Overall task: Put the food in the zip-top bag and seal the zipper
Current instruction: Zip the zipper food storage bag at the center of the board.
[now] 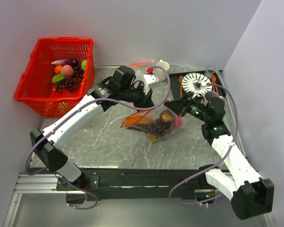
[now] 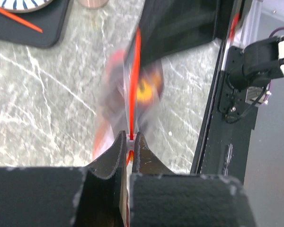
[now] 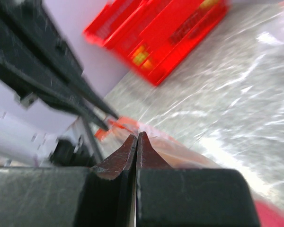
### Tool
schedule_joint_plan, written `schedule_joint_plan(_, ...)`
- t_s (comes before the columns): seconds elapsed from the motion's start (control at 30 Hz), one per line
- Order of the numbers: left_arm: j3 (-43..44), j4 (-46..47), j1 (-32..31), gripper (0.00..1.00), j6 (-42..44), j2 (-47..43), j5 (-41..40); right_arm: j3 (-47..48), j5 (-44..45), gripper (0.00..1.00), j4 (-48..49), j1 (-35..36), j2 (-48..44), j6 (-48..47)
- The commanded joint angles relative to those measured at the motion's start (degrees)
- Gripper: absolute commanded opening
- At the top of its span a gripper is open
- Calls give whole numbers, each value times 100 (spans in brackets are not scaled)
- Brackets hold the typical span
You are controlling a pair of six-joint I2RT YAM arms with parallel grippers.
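left claw (image 2: 130,140) tips, nearest the wrist cam, are clamped on the zipper (image 2: 135,80); strip runs straight ahead from the tips toward top of frame. right claw (image 3: 136,138) is closed too and looks pinched on the bag's mouth edge, but it's blurry so not certain. top view: zip-top bag (image 1: 168,116) held between both claws, centre of the bench (image 1: 99,142), food (image 1: 159,126) inside. zipper's long axis lies claw to claw, so sealing likely means one claw sliding along it while the other anchors. left sits right on the strip.
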Motion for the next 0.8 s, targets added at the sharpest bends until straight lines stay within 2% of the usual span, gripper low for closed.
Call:
schedule_joint_plan(0.0, -240, -340, 14, 1, -4, -406, -143, -29, 1524, 0, -213, -412, -436, 54)
schedule_joint_plan(0.17, -390, -322, 14, 1, -75, -547, -283, 86, 2351, 0, -786, -649, -506, 1)
schedule_joint_plan(0.37, -337, -357, 14, 1, -233, -582, -406, 112, 2117, 0, -875, -711, -428, -77)
schedule_joint_plan(0.4, -311, -375, 22, 1, -250, -573, -406, 147, 1933, 7, -831, -711, -366, -113)
schedule_joint_plan(0.43, -302, -366, 14, 1, -294, -538, -406, 173, 1757, 33, -805, -711, -331, -183)
schedule_joint_plan(0.5, -276, -357, 14, 1, -321, -521, -380, 278, 1318, 47, -805, -677, -296, -367)
schedule_joint_plan(0.53, -258, -357, 14, 1, -338, -486, -389, 296, 1229, 57, -796, -650, -313, -420)
schedule_joint_plan(0.67, 109, -515, 22, 1, -601, -406, -433, 647, 1376, 67, -1208, -264, -436, -1043)
schedule_joint_plan(0.77, 1066, -944, 5, 1, -1032, -275, -398, 771, 1553, 68, -1481, -105, -462, -1229)
